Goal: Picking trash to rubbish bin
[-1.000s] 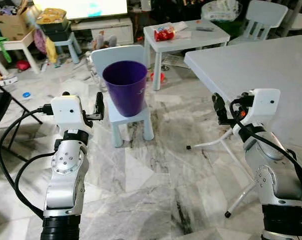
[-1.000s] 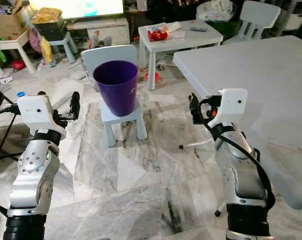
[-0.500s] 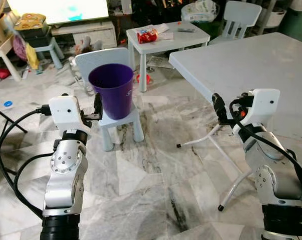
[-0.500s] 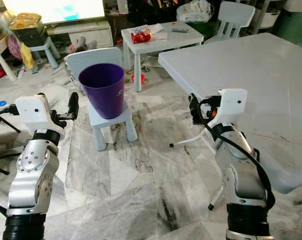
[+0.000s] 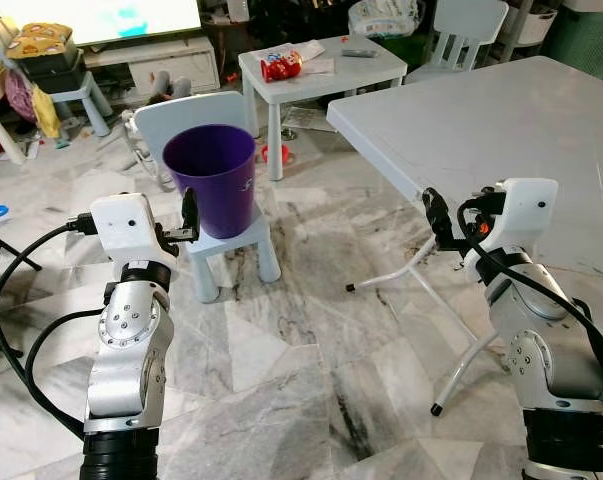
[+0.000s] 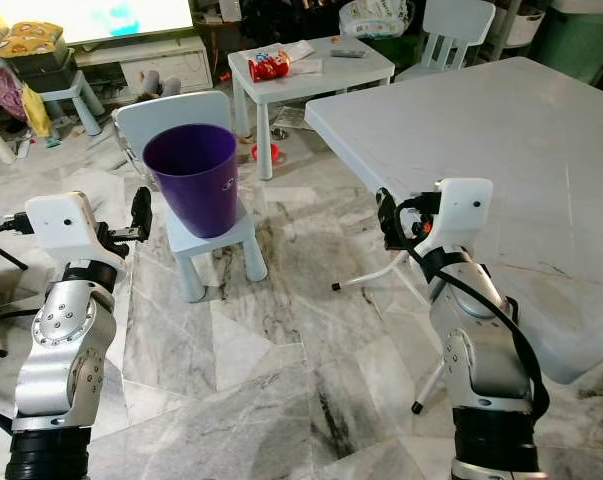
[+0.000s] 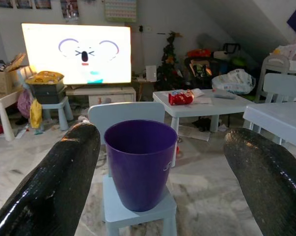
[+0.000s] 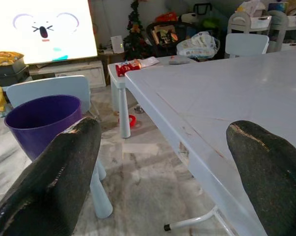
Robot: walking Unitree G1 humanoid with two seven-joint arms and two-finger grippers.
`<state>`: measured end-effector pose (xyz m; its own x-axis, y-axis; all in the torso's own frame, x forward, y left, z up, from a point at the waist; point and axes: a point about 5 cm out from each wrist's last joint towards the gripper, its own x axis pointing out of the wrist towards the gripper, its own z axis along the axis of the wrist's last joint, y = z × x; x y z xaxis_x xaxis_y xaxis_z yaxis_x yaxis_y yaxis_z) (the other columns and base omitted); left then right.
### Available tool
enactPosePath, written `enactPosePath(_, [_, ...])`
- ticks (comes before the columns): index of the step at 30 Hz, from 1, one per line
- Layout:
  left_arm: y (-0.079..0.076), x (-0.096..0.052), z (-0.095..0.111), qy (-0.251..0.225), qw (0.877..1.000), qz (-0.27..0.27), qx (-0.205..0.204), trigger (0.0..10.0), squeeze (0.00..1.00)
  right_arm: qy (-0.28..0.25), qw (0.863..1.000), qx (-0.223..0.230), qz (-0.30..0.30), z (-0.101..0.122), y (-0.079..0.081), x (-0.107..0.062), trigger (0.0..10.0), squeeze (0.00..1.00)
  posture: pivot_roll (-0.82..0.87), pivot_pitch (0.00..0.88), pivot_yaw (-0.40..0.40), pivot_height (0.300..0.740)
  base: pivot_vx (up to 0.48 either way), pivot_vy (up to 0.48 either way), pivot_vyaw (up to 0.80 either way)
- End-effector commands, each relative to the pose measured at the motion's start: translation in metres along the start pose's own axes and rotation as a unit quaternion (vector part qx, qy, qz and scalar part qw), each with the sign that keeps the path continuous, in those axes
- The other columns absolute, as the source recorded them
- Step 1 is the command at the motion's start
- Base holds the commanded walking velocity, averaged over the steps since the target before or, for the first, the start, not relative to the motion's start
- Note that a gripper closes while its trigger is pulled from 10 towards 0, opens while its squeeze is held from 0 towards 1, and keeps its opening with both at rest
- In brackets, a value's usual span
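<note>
The round plastic bin [image 5: 210, 176] is solid purple, on a pale blue-white child's chair [image 5: 221, 240]. The marble floor [image 5: 311, 360] is grey-white with dark veins.

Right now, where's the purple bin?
In the left eye view the purple bin stands upright on the seat of a small white chair, ahead on the robot's left, just beyond the open left gripper.

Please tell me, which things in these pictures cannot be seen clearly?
- Purple bin: its bottom inside is hidden by its own wall in both eye views.
- Red packet on the small white table: too small to read.
- Large white table: cut off by the right edge.
</note>
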<state>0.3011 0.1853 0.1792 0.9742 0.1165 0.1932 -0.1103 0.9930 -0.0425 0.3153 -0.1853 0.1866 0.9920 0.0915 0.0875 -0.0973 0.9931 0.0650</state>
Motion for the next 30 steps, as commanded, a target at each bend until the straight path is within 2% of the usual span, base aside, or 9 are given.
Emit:
enactPosePath(1, [0.002, 0.0012, -0.0002, 0.004, 1.0, 0.004, -0.003, 10.0, 0.0, -0.003, 1.0, -0.008, -0.004, 0.0045, -0.0019, -0.0005, 10.0, 0.0, -0.01, 0.054, -0.009, 0.74, 0.0, 0.0, -0.8])
enactPosePath(25, [0.0028, 0.0018, -0.001, 0.005, 1.0, 0.007, -0.01, 10.0, 0.0, -0.005, 1.0, -0.011, -0.005, 0.0054, -0.0021, -0.0009, 10.0, 0.0, -0.01, 0.056, -0.009, 0.74, 0.0, 0.0, -0.79])
enactPosePath(30, [0.0027, 0.0015, -0.0007, 0.003, 1.0, 0.004, -0.01, 10.0, 0.0, -0.008, 1.0, -0.012, -0.004, 0.0059, -0.0019, -0.0012, 10.0, 0.0, -0.01, 0.056, -0.009, 0.74, 0.0, 0.0, -0.08])
